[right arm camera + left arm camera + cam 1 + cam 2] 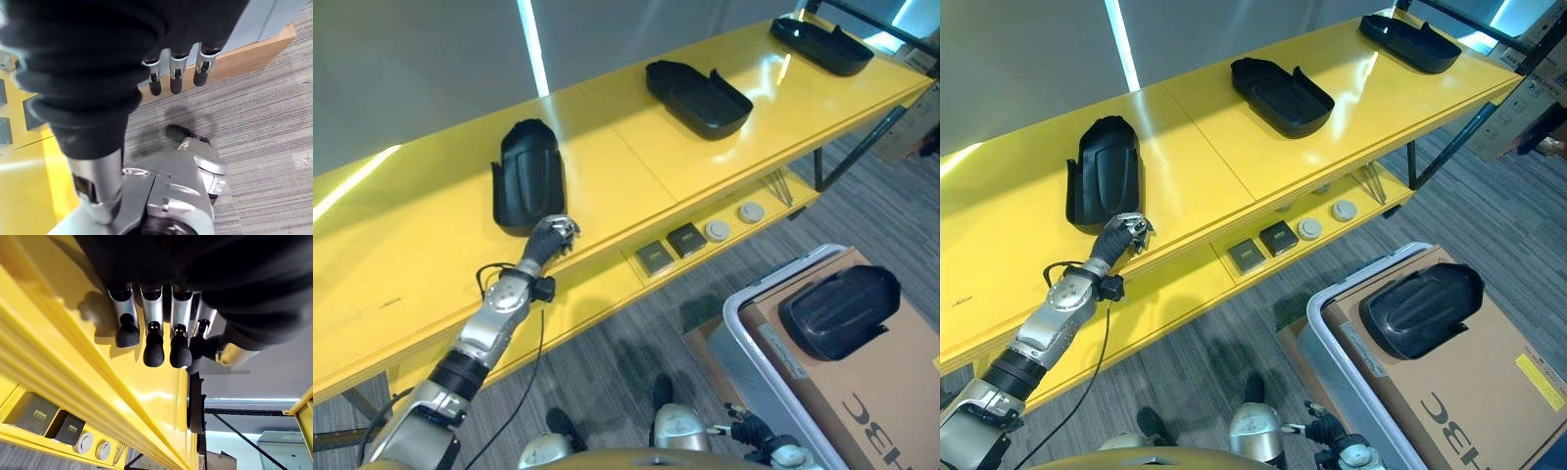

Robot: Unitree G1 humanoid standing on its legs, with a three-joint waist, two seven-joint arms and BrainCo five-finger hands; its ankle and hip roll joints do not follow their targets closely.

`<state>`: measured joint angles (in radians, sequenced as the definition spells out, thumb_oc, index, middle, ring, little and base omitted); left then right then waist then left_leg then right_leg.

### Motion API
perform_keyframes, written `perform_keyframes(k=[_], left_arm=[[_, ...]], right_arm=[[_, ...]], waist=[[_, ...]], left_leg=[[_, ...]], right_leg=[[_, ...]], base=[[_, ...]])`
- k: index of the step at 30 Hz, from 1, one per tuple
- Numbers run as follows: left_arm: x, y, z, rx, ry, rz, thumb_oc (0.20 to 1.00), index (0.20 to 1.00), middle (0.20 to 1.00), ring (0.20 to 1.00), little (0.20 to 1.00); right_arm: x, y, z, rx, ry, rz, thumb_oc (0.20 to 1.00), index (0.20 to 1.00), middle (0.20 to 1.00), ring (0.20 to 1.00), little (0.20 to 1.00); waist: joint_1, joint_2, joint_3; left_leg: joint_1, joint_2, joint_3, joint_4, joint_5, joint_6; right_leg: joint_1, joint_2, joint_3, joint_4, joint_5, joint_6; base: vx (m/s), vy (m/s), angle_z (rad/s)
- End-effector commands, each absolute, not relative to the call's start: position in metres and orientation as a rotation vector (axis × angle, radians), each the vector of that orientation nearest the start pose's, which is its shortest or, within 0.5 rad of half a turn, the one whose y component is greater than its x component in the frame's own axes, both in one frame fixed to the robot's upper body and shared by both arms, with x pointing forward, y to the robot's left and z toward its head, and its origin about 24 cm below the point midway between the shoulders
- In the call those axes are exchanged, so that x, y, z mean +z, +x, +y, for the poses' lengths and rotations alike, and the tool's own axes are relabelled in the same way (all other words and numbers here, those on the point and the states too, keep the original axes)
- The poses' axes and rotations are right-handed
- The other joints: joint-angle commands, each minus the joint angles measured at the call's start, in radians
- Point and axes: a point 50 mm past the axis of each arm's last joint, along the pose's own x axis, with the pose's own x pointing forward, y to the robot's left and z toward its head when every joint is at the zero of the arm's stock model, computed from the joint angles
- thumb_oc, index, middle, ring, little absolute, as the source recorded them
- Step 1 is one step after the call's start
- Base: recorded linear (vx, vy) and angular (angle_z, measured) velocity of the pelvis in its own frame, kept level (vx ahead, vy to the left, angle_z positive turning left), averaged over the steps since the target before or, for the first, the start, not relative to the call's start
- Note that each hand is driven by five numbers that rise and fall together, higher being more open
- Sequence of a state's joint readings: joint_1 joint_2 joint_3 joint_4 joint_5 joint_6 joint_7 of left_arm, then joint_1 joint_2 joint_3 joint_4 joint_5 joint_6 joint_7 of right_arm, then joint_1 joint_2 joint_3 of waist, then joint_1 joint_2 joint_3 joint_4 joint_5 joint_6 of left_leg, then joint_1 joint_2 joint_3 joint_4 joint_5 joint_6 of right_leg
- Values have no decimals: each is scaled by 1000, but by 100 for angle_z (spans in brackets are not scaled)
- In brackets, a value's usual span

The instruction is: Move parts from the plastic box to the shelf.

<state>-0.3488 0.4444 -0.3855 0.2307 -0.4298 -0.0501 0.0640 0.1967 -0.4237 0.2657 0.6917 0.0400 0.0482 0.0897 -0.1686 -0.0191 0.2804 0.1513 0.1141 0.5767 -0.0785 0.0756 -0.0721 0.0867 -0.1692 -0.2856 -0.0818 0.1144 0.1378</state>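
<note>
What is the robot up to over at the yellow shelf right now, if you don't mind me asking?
It is moving black plastic parts from a box to the yellow shelf. Three parts lie spaced along the top: the nearest part, a middle part and a far part. The left hand is at the near end of the nearest part, fingers closed and holding nothing. One more part sits on cardboard in the grey box. The right hand hangs open above the floor.

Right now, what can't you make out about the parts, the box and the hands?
- Plastic box: cut off by the picture's lower edge; cardboard covers its inside, so any parts below the black part are hidden.
- Left hand: contact with the nearest shelf part is unclear.
- Farthest part: fine detail is unclear at this distance.
- Right hand: thumb hidden behind its cover.
</note>
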Motion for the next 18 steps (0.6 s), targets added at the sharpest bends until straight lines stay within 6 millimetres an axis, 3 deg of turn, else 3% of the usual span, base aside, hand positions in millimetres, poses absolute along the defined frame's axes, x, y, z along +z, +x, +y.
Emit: perform_keyframes(k=[1, 18], left_arm=[[87, 327, 156, -206, 135, -83, 200, 200, 200, 200, 200], [93, 339, 145, -207, 117, -100, 200, 200, 200, 200, 200]], right_arm=[[-124, 110, -234, 257, -391, 979, 1000, 1000, 1000, 1000, 1000], [-126, 110, -228, 289, -398, 983, 1000, 1000, 1000, 1000, 1000]], waist=[[-4, -11, -2], [-20, -18, -8]], left_leg=[[-49, 91, -72, 165, -116, -9], [-44, 96, -58, 173, -119, -8]], right_leg=[[-31, -61, 11, 66, -51, 58], [-30, -56, 21, 71, -57, 53]], base=[[0, 0, 0], [0, 0, 0]])
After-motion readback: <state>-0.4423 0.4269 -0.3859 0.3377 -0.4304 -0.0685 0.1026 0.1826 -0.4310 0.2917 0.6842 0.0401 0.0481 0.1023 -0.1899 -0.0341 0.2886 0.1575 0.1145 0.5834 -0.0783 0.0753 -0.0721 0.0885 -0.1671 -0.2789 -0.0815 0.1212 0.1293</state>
